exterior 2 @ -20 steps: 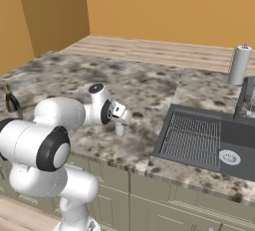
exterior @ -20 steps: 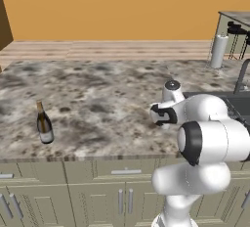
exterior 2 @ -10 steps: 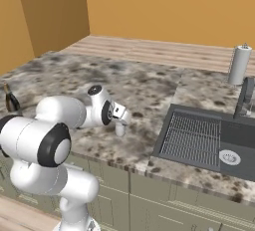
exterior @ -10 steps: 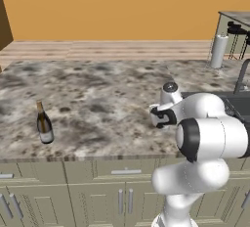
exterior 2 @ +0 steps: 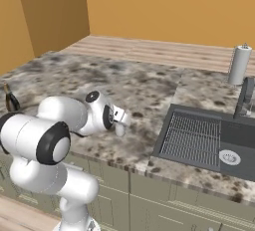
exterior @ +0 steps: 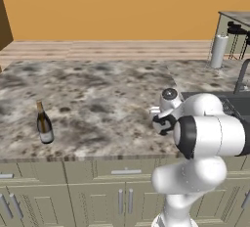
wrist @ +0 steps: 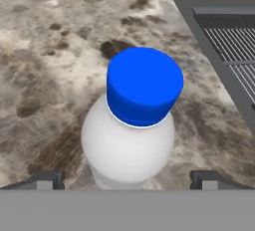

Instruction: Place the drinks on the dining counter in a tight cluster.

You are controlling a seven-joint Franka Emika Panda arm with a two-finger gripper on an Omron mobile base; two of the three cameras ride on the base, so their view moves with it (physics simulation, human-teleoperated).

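Both tool fingers straddle the water bottle, spread wide.

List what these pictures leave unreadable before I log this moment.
- Small white blue-capped water bottle: its base is cut off by the hand view's bottom edge.
- Open gripper: left base view, arm's white links cover the fingers.
- Dark wine bottle with pale label: label print too small; right base view, arm hides most of it.
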